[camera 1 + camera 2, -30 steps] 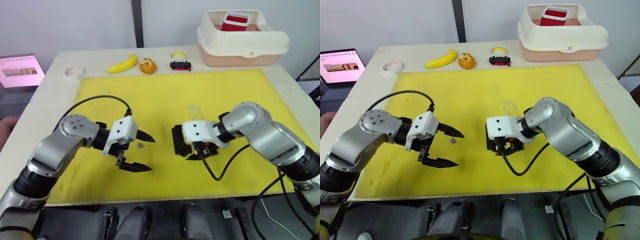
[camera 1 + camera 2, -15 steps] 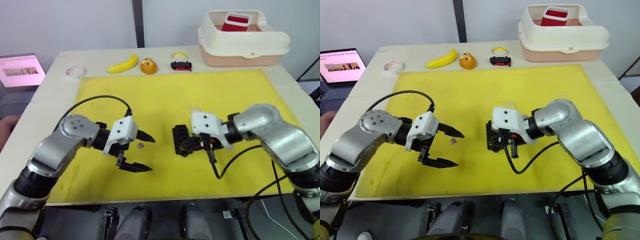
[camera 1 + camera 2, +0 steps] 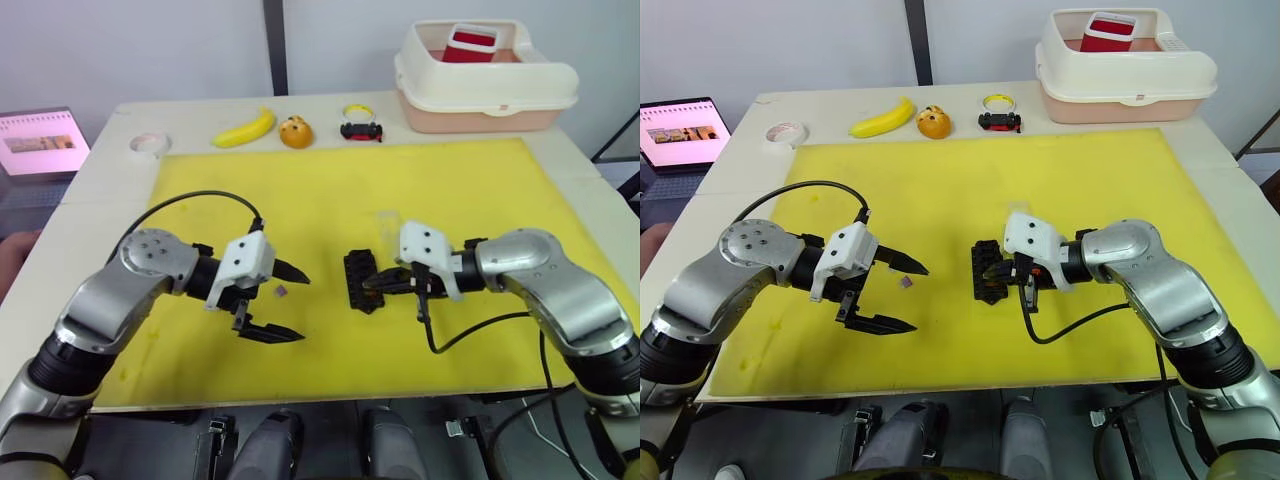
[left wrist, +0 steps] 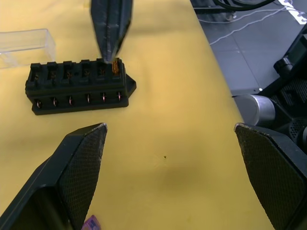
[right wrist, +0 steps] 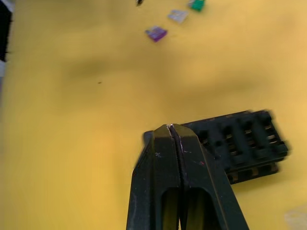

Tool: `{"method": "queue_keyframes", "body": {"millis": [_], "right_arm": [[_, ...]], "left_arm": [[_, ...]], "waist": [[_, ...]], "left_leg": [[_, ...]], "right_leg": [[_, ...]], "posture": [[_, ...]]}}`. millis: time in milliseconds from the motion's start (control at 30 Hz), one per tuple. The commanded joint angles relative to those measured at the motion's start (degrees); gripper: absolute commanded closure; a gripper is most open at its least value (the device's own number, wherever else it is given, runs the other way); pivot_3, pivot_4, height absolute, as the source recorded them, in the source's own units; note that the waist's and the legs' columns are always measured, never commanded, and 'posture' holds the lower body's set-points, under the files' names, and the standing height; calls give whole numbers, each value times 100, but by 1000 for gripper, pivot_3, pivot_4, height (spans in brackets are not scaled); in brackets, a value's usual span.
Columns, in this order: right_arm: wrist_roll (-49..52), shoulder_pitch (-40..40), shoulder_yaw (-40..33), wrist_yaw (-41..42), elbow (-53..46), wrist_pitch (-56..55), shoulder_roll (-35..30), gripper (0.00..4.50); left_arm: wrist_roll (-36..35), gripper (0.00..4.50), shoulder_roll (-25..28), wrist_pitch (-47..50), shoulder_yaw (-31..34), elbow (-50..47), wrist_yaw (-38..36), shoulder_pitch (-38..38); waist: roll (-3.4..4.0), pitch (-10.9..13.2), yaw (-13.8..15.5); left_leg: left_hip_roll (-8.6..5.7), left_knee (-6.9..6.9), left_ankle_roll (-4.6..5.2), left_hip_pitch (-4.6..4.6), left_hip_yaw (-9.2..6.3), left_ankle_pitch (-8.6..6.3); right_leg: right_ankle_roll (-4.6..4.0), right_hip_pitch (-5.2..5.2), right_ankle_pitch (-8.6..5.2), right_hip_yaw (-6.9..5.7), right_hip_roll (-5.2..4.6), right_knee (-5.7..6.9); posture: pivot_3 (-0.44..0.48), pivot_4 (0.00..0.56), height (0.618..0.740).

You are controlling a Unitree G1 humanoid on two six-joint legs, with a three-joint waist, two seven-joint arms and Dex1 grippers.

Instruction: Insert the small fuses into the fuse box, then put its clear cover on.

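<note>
Yellow matting covers the middle of my worktop [image 3: 90, 215], and the fuse box [image 3: 360, 280] lies flat near the mat's centre. I see my right pincer [image 3: 372, 284] clenched, its two black fingers pressed together with the tips resting on the end of the fuse box where an orange fuse [image 4: 115, 66] sits in a slot. Just behind the fuse box lies the clear cover [image 4: 25, 42], apart from it. My left pincer [image 3: 288, 302] hangs released beside the fuse box, its fingers spread wide. A purple fuse [image 3: 282, 291] lies on the mat between those spread fingers. My right wrist view shows a grey fuse [image 5: 178, 16] and a teal fuse [image 5: 196, 5] close by it. Well behind the fuse box, off the mat, sit a banana [image 3: 245, 128], a toy car [image 3: 361, 130] and a cream tub [image 3: 485, 85].
</note>
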Motion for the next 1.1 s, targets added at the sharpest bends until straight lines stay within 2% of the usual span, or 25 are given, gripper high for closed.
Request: {"method": "queue_keyframes", "body": {"millis": [33,700,1100], "right_arm": [[61,0,-125,0,-32,-108,-79,4478],[-316,263,234,-63,242,-563,-211,4478],[792,-697,-375,-58,-358,593,-120,4478]], "left_arm": [[-25,0,-25,-112,117,-25,52,-17],[102,0,-522,-27,-58,123,632,30],[-59,0,-287,122,263,226,577,-13]], "waist": [[0,0,-2],[-2,-1,-1],[-1,-1,0]], "left_leg": [[0,0,0,0,0,0],[0,1,0,5,0,0],[1,-1,0,7,-2,0]], "right_leg": [[0,0,0,0,0,0],[0,6,0,0,0,0],[0,7,0,0,0,-1]], "posture": [[0,150,740],[0,150,740],[0,150,740]]}}
